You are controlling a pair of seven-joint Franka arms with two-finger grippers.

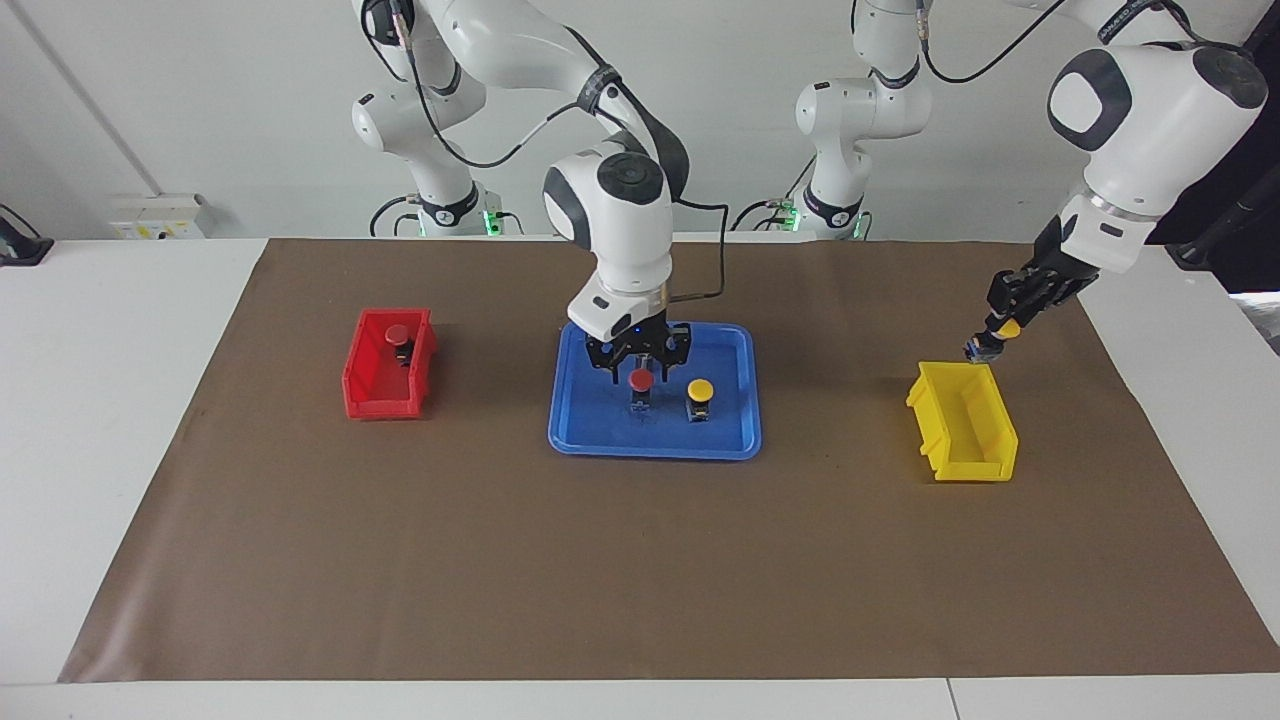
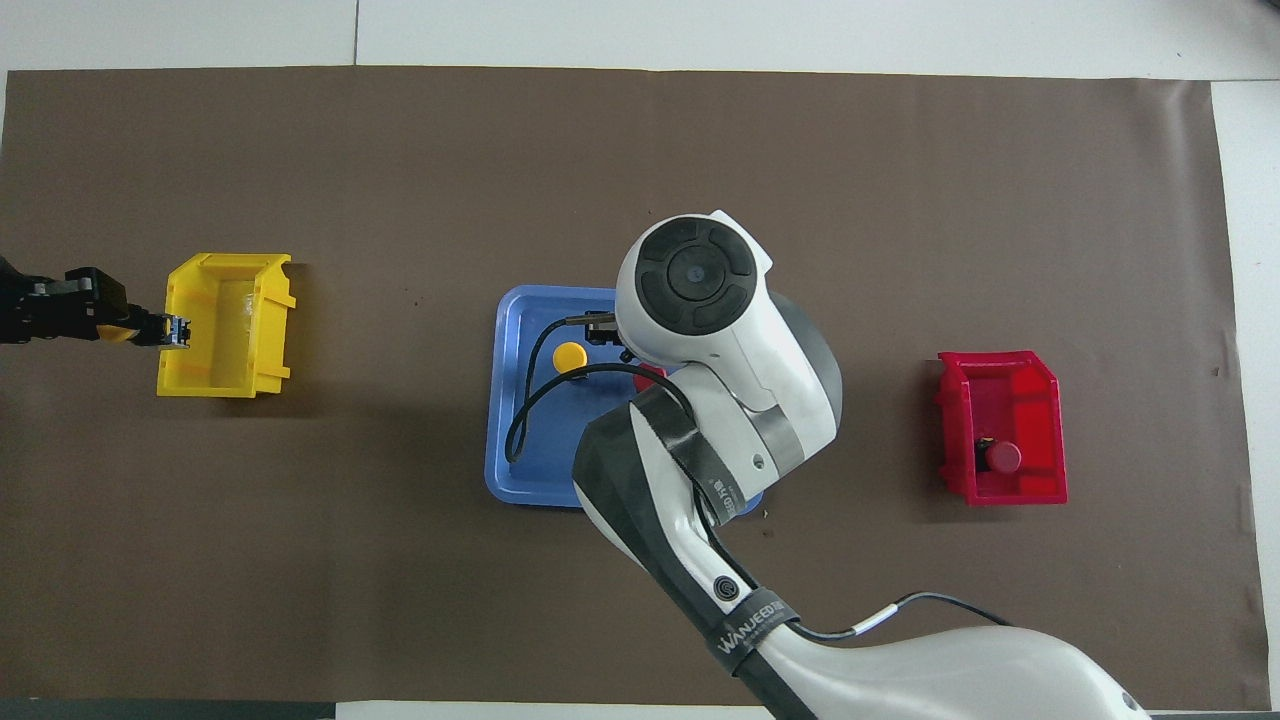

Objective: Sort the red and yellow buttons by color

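Note:
A red button point(image 1: 640, 381) and a yellow button point(image 1: 700, 390) stand side by side in the blue tray point(image 1: 650, 442). My right gripper point(image 1: 640, 368) is well above the tray, open, not yet down around the red button. In the overhead view the right arm hides most of this; the tray's yellow button point(image 2: 570, 356) and a sliver of the red one point(image 2: 651, 375) show. My left gripper point(image 1: 1000, 336) is shut on the second yellow button point(image 1: 1010, 328), held in the air over the yellow bin's point(image 1: 965, 470) edge. The other red button point(image 1: 398, 335) lies in the red bin point(image 1: 385, 398).
The yellow bin point(image 2: 225, 385) stands toward the left arm's end of the brown mat, the red bin point(image 2: 1010, 490) toward the right arm's end, and the blue tray point(image 2: 520, 440) between them. The held yellow button point(image 2: 122, 333) shows at the yellow bin's rim.

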